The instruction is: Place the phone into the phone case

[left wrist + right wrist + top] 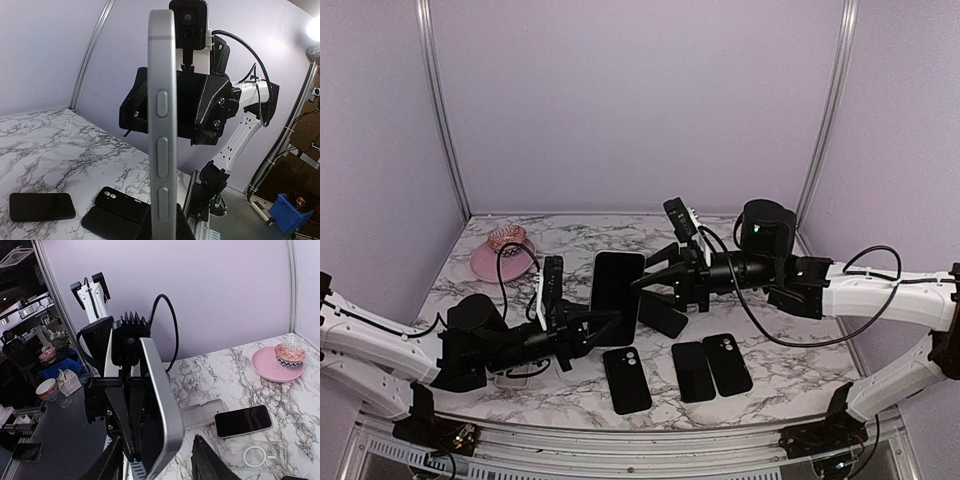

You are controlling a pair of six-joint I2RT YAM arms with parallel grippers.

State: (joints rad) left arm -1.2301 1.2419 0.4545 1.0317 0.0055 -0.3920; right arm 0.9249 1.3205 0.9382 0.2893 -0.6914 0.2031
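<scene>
The phone (617, 295), with a black screen and a silver rim, stands on edge above the table's middle. My left gripper (593, 326) is shut on its lower end. In the left wrist view the silver edge of the phone (162, 125) with its side buttons rises from between the left gripper's (165, 225) jaws. My right gripper (653, 279) faces it from the right. The right gripper (157, 462) is open, and the phone's corner (165, 425) sits between its jaws without touching them. Two black phone cases (626, 378) (692, 370) (727, 362) lie flat near the front. Both black phone cases show their camera holes.
A pink plate (488, 266) with a patterned bowl (507, 239) sits at the back left. A clear case (202, 413), another phone (243, 421) and a clear case with a ring (255, 455) lie under my left arm. A dark slab (663, 315) lies under the right gripper.
</scene>
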